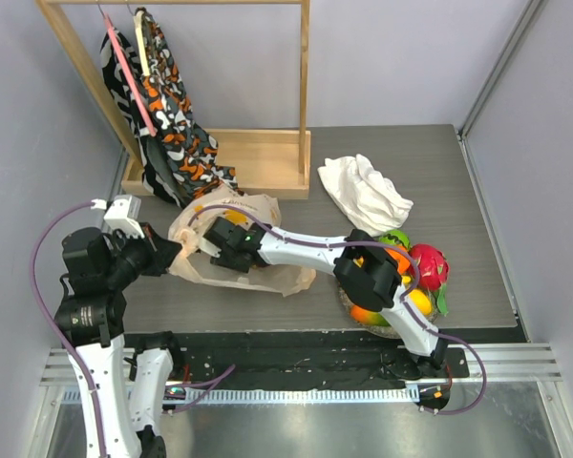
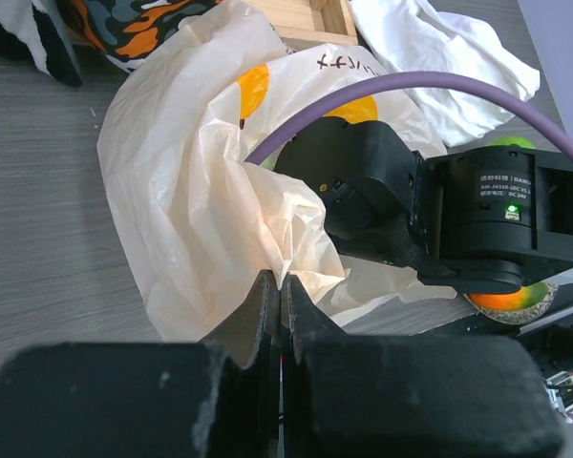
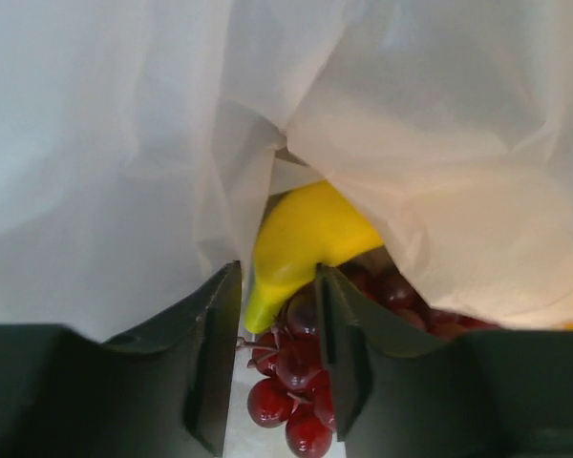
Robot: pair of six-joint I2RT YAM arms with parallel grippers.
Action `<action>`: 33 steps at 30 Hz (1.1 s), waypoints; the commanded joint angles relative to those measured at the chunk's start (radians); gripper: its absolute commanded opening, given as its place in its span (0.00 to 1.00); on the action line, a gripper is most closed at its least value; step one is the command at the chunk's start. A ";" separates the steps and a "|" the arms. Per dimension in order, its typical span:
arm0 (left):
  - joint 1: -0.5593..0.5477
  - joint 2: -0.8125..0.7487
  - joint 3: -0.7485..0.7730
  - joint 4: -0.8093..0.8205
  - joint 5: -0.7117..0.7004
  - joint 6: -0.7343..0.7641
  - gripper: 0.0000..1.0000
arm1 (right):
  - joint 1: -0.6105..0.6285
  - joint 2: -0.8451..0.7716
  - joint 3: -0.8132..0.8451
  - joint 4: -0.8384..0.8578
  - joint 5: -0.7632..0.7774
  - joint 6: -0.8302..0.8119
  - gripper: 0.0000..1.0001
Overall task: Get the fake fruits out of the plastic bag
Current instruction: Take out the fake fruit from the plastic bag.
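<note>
The plastic bag (image 1: 285,279) lies crumpled at centre-left of the table. My left gripper (image 1: 177,254) is shut on its left edge, with the film pinched between the fingertips (image 2: 267,286). My right gripper (image 1: 212,239) reaches inside the bag (image 3: 124,143). Its jaws stand apart around the tip of a yellow banana (image 3: 301,243) and dark red grapes (image 3: 296,382), without clamping them. Orange rounds are printed on the bag (image 2: 191,191). Outside, on the right, lie a pink dragon fruit (image 1: 428,265), a green lime (image 1: 394,239) and orange and yellow fruits (image 1: 366,313).
A crumpled white cloth (image 1: 363,191) lies behind the fruit pile. A wooden rack (image 1: 267,157) with orange-black-white patterned fabric (image 1: 167,114) stands at the back left, just behind the bag. The right arm's purple cable (image 2: 411,81) arches over the bag.
</note>
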 commanded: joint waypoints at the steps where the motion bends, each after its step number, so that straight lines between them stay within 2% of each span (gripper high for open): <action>1: 0.007 -0.016 0.019 0.009 -0.010 0.003 0.00 | -0.012 -0.018 -0.018 0.008 0.096 0.027 0.51; 2: 0.007 -0.013 0.061 -0.002 -0.014 0.013 0.00 | -0.012 -0.010 -0.025 0.005 0.098 0.030 0.57; 7: 0.007 0.027 0.250 -0.083 0.002 0.045 0.00 | -0.018 -0.022 -0.018 -0.011 0.032 0.075 0.59; 11: 0.008 0.031 0.266 -0.066 0.030 0.035 0.00 | -0.038 -0.027 -0.018 -0.014 -0.002 0.086 0.59; 15: 0.008 0.022 0.179 -0.055 0.044 0.019 0.00 | -0.058 0.001 -0.019 -0.020 -0.034 0.063 0.50; 18: 0.015 0.001 0.136 -0.037 0.048 0.013 0.00 | -0.067 0.013 -0.013 -0.020 -0.068 0.027 0.35; 19: 0.015 0.001 0.125 -0.034 0.050 0.015 0.00 | -0.069 0.016 -0.007 -0.028 -0.089 -0.002 0.24; 22: 0.016 0.001 0.096 -0.022 0.044 0.009 0.00 | -0.069 -0.021 0.011 -0.051 -0.102 -0.020 0.09; 28: 0.018 0.001 0.039 0.007 0.013 0.001 0.00 | -0.070 -0.182 0.024 -0.133 -0.167 -0.045 0.01; 33: 0.018 0.008 0.013 0.032 0.030 0.000 0.00 | -0.072 -0.321 -0.004 -0.177 -0.183 -0.040 0.01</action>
